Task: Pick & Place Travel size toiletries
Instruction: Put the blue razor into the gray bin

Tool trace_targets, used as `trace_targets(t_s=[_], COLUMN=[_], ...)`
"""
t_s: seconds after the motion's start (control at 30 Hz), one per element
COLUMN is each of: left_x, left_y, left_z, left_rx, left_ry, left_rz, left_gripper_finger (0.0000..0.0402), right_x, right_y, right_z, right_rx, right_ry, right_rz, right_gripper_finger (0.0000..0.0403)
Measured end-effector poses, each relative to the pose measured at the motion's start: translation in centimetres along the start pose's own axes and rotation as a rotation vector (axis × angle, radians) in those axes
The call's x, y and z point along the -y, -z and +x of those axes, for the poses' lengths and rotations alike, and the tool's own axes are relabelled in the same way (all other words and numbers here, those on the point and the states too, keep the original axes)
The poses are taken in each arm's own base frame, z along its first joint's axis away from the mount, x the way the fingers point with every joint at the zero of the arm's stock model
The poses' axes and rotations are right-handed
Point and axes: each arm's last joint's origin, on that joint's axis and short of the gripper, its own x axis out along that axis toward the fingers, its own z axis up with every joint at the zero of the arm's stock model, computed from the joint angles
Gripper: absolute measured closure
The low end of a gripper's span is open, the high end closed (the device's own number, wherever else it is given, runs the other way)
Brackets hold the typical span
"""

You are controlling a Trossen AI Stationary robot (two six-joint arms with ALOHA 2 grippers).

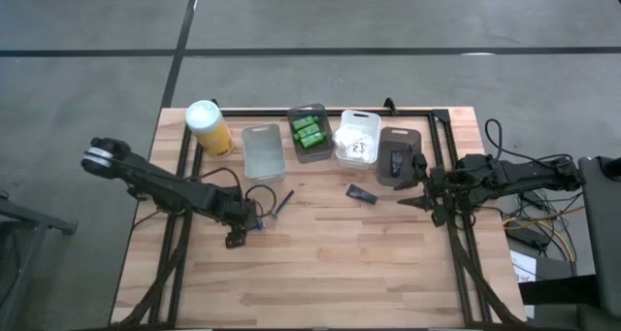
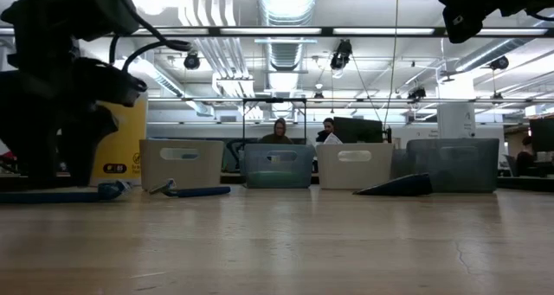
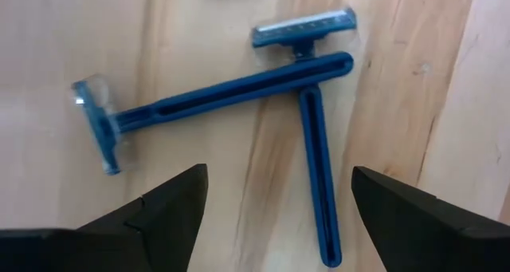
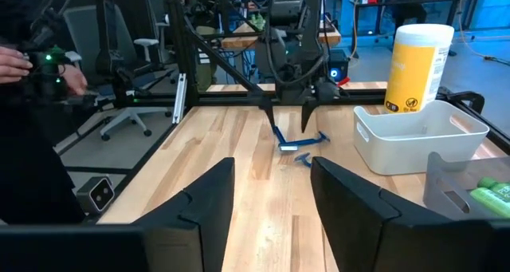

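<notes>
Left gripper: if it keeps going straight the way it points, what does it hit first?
Probably the two blue razors on the table: the left gripper points down, open, fingers either side of their crossed handles. Height above them is unclear.

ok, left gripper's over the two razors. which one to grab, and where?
Probably the long-lying razor, mid-handle, from straight above. It lies flat, its handle crossing the gap of the open left gripper. Stay clear of where the other razor touches it.
</notes>
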Motion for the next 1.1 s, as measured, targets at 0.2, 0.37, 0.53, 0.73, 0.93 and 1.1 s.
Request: trace_targets(t_s=[0.2, 0.37, 0.53, 0.73, 0.93, 1.1], left_x=[0.7, 0.8, 1.2, 1.6, 1.9, 1.9], left_y=[0.0, -0.2, -0.3, -0.1, 0.0, 0.0], left_z=[0.8, 1.6, 2.1, 2.5, 2.8, 2.8], left_rx=[-0.012, -0.029, -0.040, -0.048, -0.052, -0.049], left_ry=[0.004, -0.012, -0.032, -0.042, -0.048, -0.047], left_rz=[0.006, -0.008, -0.030, -0.038, -0.027, -0.027], left_gripper_finger=[0.0097, 0.0110, 0.0138, 0.0183, 0.0231, 0.0267], right_x=[0.0, 0.0, 0.0, 0.0, 0.0, 0.0], right_y=[0.0, 0.0, 0.0, 0.0, 0.0, 0.0], right_z=[0.0, 0.0, 0.0, 0.0, 0.0, 0.0], right_rx=[0.000, 0.000, 0.000, 0.000, 0.000, 0.000], right_ry=[0.000, 0.000, 0.000, 0.000, 0.000, 0.000], right_rz=[0.000, 0.000, 0.000, 0.000, 0.000, 0.000], right_gripper_finger=[0.0251, 0.0262, 0.0276, 0.0294, 0.0313, 0.0330])
